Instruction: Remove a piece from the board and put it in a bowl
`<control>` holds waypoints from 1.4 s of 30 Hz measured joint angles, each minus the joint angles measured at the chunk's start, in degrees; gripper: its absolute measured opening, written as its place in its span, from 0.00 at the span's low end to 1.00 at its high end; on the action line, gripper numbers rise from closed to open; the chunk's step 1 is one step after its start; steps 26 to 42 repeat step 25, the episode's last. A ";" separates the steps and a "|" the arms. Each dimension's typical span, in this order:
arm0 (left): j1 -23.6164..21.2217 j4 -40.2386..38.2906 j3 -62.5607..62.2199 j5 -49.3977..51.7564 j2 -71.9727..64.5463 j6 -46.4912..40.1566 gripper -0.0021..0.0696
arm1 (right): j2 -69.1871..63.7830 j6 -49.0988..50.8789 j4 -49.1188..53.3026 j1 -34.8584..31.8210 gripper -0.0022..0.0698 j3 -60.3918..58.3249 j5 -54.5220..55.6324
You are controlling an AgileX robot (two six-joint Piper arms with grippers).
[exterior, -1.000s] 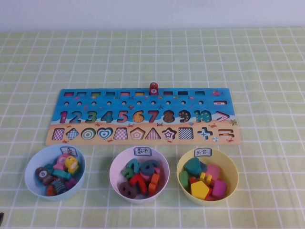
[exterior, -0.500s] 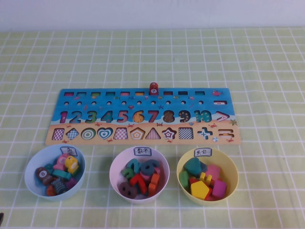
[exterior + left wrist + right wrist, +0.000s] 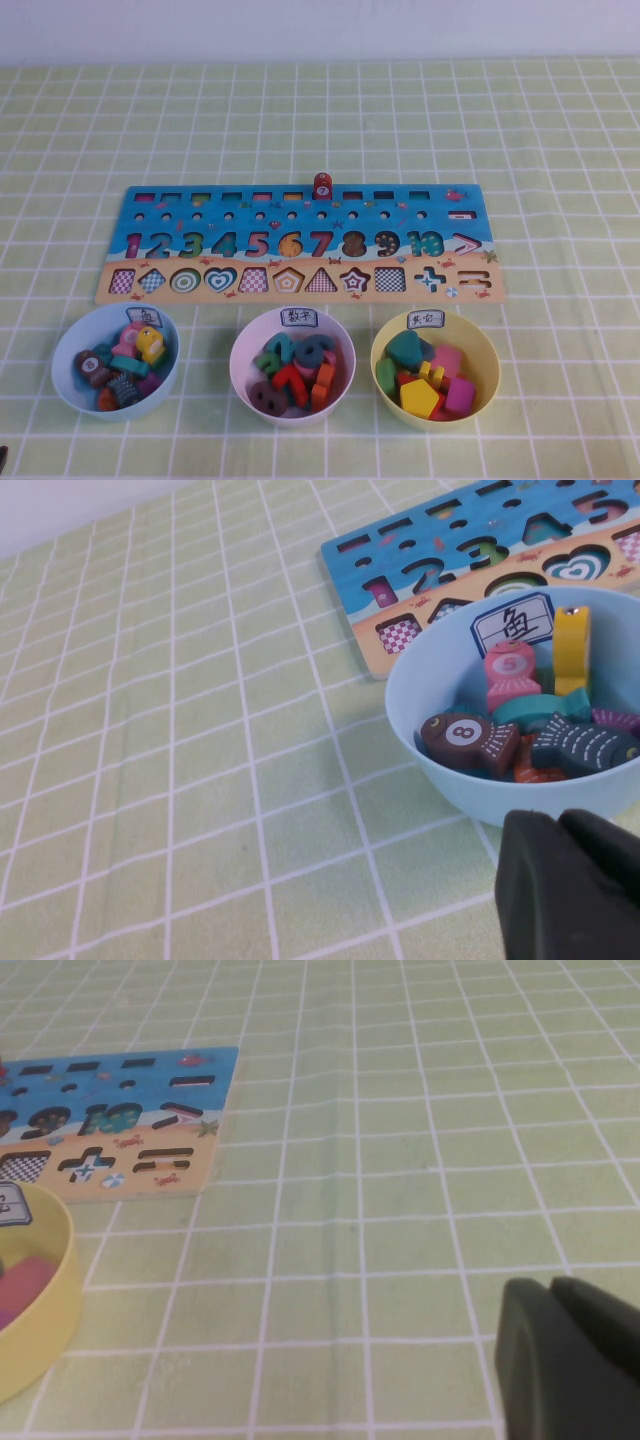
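Observation:
The board point(image 3: 300, 205) lies across the middle of the table, and the small red peg point(image 3: 321, 185) stands on its top edge. Its 7 place point(image 3: 320, 243) looks reddish; I cannot tell whether a piece sits in it. A bright red flat piece point(image 3: 290, 380) lies on top of the numerals in the pinkish-white bowl point(image 3: 240, 345). Only the tip of my left gripper shows in the high view. My left gripper point(image 3: 560, 822) is shut and empty, low over the cloth beside the light blue bowl point(image 3: 400, 695). My right gripper point(image 3: 550, 1285) is shut and empty, over bare cloth to the right of the board point(image 3: 200, 1165).
The light blue bowl point(image 3: 65, 345) at front left holds fish pieces. The yellow bowl point(image 3: 485, 355) at front right holds shape pieces; its rim shows in the right wrist view point(image 3: 55, 1280). A green checked cloth point(image 3: 560, 130) covers the table.

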State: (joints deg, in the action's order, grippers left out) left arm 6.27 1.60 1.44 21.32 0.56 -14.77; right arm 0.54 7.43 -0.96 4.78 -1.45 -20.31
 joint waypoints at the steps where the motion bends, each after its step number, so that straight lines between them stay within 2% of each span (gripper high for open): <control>1: 0.00 0.00 0.00 0.00 0.00 0.00 0.02 | 0.00 0.87 0.08 0.00 0.01 0.00 -0.13; 42: 0.00 0.00 0.00 0.00 0.00 0.00 0.02 | 0.00 2.59 0.48 0.00 0.01 0.00 -0.40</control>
